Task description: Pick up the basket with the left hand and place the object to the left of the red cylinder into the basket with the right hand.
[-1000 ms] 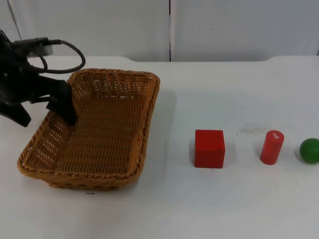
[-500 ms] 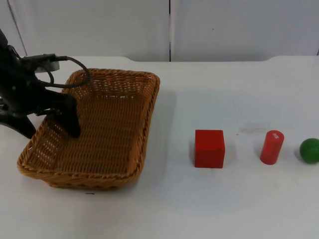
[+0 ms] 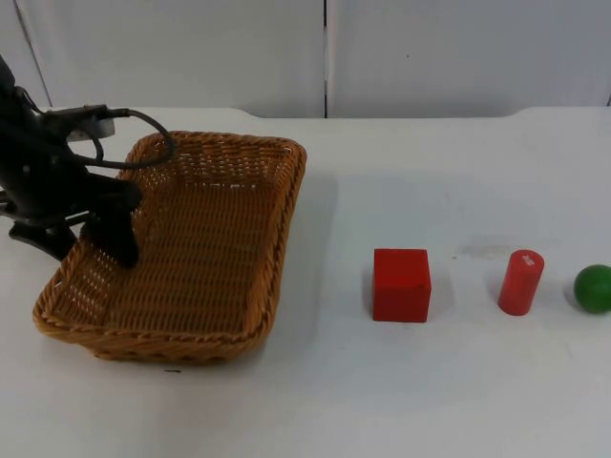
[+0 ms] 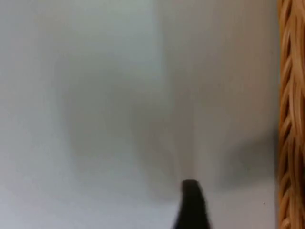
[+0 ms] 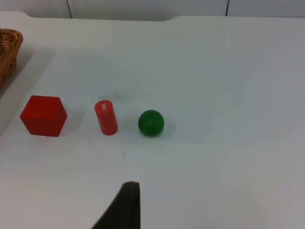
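Observation:
The woven brown basket (image 3: 220, 239) rests on the white table at the left. My left gripper (image 3: 89, 244) is open and astride the basket's left rim, one finger inside against the wall and the other outside on the table. In the left wrist view the rim (image 4: 288, 114) runs beside a black fingertip (image 4: 190, 205), with a gap between them. A red cube (image 3: 401, 284) stands left of the red cylinder (image 3: 520, 281). My right gripper (image 5: 125, 210) waits above the table, short of the cube (image 5: 44, 116) and the cylinder (image 5: 106, 117).
A green ball (image 3: 593, 287) lies just right of the cylinder, near the table's right side; it is also in the right wrist view (image 5: 151, 122). The grey partition wall (image 3: 325, 57) closes off the back of the table.
My left gripper has come down and forward along the basket's left rim, and its inner finger has drawn closer to the wall. The basket and the blocks have not moved.

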